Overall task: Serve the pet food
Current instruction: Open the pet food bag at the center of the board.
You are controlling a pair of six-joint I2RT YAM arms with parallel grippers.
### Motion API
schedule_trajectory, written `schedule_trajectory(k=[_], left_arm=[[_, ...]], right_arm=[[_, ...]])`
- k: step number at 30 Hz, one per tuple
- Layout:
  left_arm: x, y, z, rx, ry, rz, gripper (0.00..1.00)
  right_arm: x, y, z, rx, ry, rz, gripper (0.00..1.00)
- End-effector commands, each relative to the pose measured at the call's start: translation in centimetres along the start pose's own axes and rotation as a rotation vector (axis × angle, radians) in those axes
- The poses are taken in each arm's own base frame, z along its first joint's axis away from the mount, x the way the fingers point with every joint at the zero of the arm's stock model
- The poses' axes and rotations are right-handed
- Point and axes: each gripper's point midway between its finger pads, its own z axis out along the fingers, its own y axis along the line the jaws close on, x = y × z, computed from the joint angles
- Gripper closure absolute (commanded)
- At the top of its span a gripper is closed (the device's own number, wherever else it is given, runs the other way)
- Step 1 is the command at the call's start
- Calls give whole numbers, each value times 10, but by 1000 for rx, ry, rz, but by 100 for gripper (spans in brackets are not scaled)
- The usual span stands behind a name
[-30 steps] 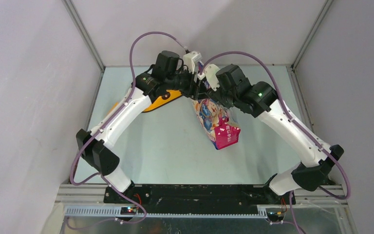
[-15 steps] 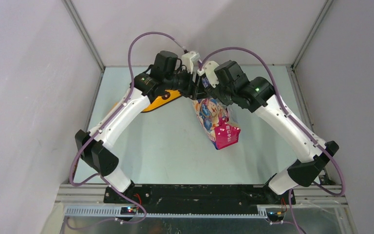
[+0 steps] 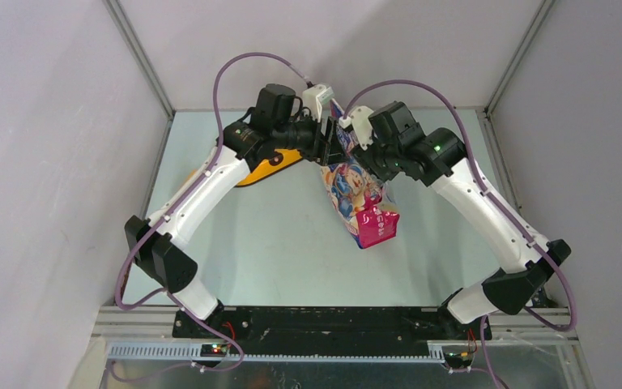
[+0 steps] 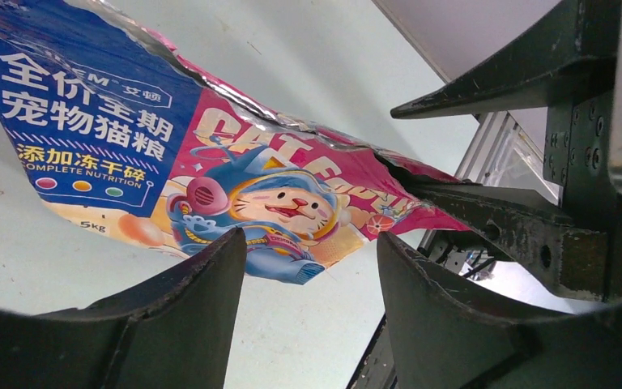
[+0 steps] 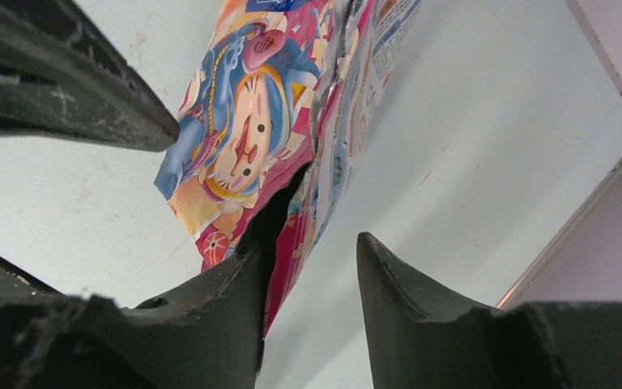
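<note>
One orange-yellow object (image 3: 271,170) sits at the left near the desk's (image 3: 275,243) far edge, half hidden under the left arm; what it is, I can't make out. One left gripper (image 4: 308,243), fingers spread wide with nothing between them; the printed cat face is just past the tips, and I can't tell whether they touch it. One pouch (image 3: 356,194), blue and pink. Its top is up by the middle of the far edge and its pink end points toward the desk's centre. One right gripper (image 5: 309,243), partly spread and straddling the pouch's torn top edge. That edge lies against one finger, with a gap to the other.
</note>
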Motion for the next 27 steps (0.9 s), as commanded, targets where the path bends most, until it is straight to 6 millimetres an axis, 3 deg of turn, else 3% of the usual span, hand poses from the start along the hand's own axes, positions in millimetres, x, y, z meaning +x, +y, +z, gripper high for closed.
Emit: schedule_trajectory(k=[1, 4, 9, 14, 18, 21, 27], left_arm=[[-13, -12, -15, 22, -57, 33, 33], [-14, -13, -16, 22, -59, 37, 33], [-14, -14, -16, 23, -59, 39, 33], [-13, -13, -14, 24, -55, 35, 33], [-13, -13, -14, 24, -55, 36, 33], [-18, -14, -14, 23, -57, 39, 33], [-40, -12, -15, -12, -70, 72, 33]], right_arm=[[24, 6, -13, -42, 65, -3, 55], [30, 5, -14, -61, 83, 17, 64], [37, 3, -14, -79, 104, 41, 67], [39, 17, -17, -186, 114, 67, 78], [29, 26, -20, -268, 98, 96, 91], [15, 22, -22, -300, 64, 135, 100], [-8, 9, -22, -295, 12, 172, 100]])
